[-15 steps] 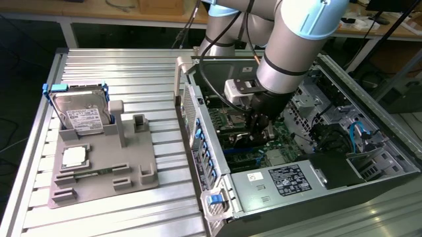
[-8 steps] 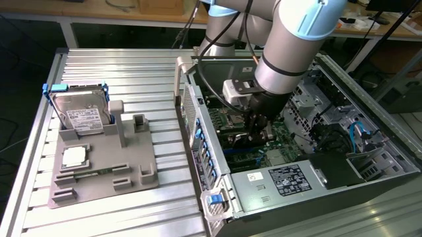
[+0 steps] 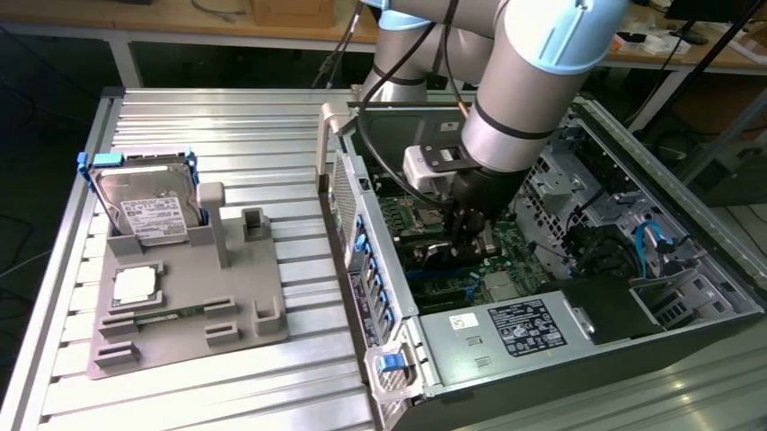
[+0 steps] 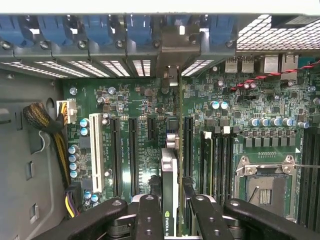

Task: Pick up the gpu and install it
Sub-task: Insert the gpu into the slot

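The gpu is seen edge-on in the wrist view, a thin card with a dark cooler face and a logo near the fingers. Its silvery end bracket reaches the row of rear slot openings. My gripper is shut on the card, one black finger on each side. The card stands upright over the green motherboard, in line with the long expansion slots; whether it is seated I cannot tell. In the exterior view my gripper reaches down into the open computer case.
A grey fixture on the metal table holds a silver hard drive in a blue frame, a square chip and a memory stick. Inside the case are the power supply, a CPU socket and yellow-black cables.
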Tool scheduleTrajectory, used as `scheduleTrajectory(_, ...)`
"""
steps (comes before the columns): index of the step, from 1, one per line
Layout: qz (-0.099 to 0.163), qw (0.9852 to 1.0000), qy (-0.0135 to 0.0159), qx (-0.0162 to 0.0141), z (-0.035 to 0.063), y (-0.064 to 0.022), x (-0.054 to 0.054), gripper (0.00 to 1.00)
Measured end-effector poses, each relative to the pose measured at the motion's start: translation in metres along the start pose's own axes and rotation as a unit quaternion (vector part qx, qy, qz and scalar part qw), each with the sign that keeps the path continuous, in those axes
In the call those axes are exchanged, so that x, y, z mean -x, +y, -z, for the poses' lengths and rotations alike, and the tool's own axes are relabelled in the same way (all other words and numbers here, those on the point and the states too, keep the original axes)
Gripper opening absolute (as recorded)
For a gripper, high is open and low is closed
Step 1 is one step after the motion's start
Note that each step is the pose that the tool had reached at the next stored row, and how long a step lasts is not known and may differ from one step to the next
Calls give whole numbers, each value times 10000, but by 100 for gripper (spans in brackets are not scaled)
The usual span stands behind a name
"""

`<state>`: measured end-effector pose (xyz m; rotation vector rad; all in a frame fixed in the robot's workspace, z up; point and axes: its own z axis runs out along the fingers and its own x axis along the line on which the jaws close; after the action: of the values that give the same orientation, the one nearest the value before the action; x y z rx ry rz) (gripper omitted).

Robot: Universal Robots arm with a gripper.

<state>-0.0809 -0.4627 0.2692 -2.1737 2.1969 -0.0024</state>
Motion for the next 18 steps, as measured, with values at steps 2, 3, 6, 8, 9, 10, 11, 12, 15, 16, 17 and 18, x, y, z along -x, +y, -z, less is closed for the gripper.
scheduleTrajectory(2, 0, 10000, 0, 0, -1, 2, 0, 27)
scheduleTrajectory(3, 0, 10000, 0, 0, -2, 2, -1, 27)
scheduleTrajectory(6, -2, 10000, -2, 0, -6, 3, -1, 27)
scheduleTrajectory(8, -2, 10000, -3, 0, -7, 3, -1, 27)
scheduleTrajectory(9, -3, 10000, -3, 0, -7, 3, -1, 27)
scheduleTrajectory(10, -4, 10000, -3, 0, -7, 3, 0, 27)
scheduleTrajectory(11, -5, 10000, -4, 0, -6, 3, 0, 27)
scheduleTrajectory(12, -5, 10000, -6, 1, -1, 3, 0, 27)
scheduleTrajectory(15, -8, 10000, -15, 4, 48, 1, 1, 27)
scheduleTrajectory(16, -8, 10000, -21, 3, 50, 1, 2, 27)
scheduleTrajectory(17, -9, 10000, -22, 3, 50, 1, 2, 27)
scheduleTrajectory(18, -9, 10000, -23, 3, 50, 1, 2, 27)
